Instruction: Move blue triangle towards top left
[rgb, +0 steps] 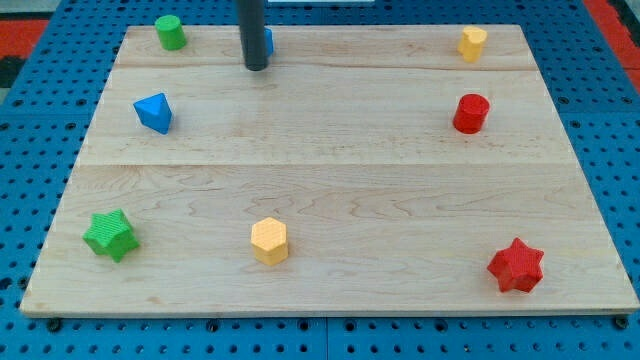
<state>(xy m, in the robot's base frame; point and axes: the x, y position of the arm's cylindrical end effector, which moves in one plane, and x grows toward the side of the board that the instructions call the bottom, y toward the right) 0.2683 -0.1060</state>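
Wooden board (330, 200) with scattered blocks. The blue triangle (153, 112) lies at the view's left, below the green cylinder (170, 32). My tip (256, 66), a bare rod holding nothing, stands well apart to its upper right, against another blue block (268, 41).

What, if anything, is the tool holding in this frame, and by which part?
Nothing is held. My tip rests on the board near the view's top, right beside a partly hidden blue block, well apart from the blue triangle.
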